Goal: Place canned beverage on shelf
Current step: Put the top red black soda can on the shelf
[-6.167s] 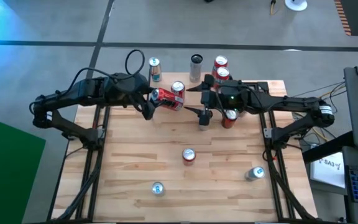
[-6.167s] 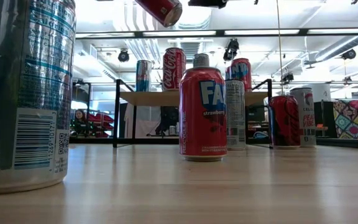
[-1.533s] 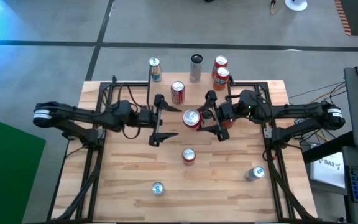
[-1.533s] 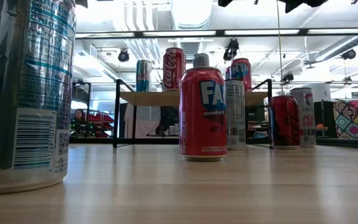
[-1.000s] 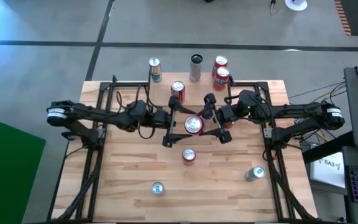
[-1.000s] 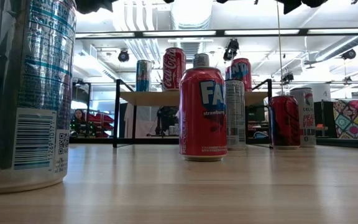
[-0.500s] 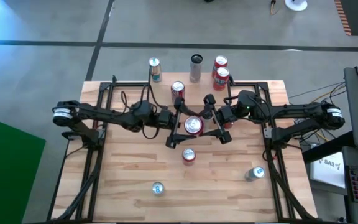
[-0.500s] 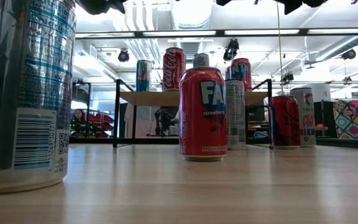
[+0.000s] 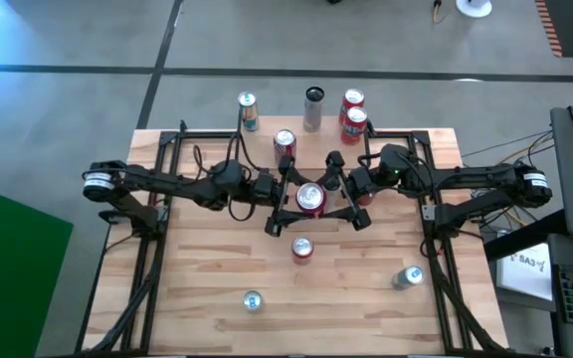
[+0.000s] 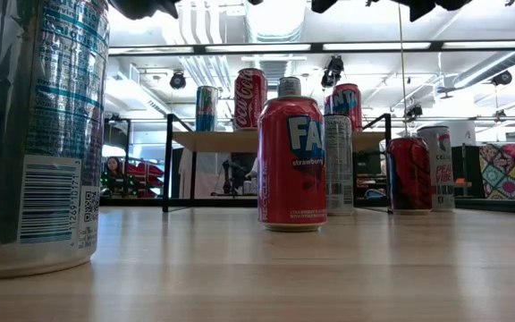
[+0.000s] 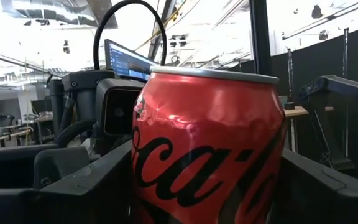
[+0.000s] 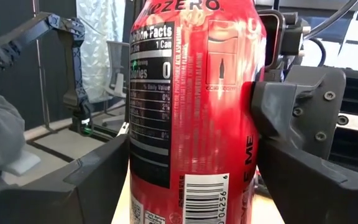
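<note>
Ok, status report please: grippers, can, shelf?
Left gripper and right gripper flank red can, raised above table. Not shelved yet. Shelf already carries several cans.

Upright red cola can [image 9: 309,199] mid-table, wooden shelf [image 10: 275,140] behind

Shelf [image 9: 406,134] crowded: 4 cans behind, red can [image 9: 285,144] near left front.
</note>
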`<act>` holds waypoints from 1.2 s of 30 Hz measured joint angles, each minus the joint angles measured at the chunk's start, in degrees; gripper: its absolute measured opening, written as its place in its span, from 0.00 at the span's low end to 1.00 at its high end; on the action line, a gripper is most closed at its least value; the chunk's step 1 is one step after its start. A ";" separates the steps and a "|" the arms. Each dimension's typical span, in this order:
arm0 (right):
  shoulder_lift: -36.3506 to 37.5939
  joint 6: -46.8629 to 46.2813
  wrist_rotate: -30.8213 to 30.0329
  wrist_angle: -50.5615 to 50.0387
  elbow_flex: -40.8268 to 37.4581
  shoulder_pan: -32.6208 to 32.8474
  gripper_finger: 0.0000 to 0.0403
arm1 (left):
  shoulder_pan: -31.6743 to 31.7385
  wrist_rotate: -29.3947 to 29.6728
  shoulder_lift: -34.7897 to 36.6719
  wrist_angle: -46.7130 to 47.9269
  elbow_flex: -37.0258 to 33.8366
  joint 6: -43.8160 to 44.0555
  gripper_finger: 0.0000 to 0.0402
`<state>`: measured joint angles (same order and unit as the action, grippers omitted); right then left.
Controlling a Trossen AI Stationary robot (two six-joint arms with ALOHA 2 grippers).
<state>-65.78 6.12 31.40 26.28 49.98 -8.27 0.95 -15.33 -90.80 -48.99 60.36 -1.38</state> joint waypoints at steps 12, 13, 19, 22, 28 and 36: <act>0.04 -0.14 -3.63 -0.96 0.24 0.02 0.84 | 0.07 2.60 0.74 1.48 -0.13 1.09 0.72; 0.04 -0.11 -4.25 -0.86 0.27 0.02 0.83 | 0.07 2.62 0.74 1.42 -0.13 1.09 0.72; 0.04 1.37 -4.36 -1.26 0.28 -0.04 0.73 | 0.07 2.82 0.74 1.53 -0.15 0.75 0.72; 0.20 1.20 -3.92 -1.21 0.28 -0.66 0.70 | 0.07 2.86 0.74 1.57 -0.15 1.13 0.72; 0.31 -3.37 -3.62 -1.15 0.30 -1.64 0.83 | 0.09 3.78 0.74 2.00 -0.13 2.08 0.72; 1.14 -3.87 -4.51 -4.07 0.33 -2.15 0.99 | 0.46 6.90 0.74 4.66 -0.13 1.94 0.72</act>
<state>-64.64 2.25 26.89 22.21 50.30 -10.42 1.41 -8.43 -90.06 -44.33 60.23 0.56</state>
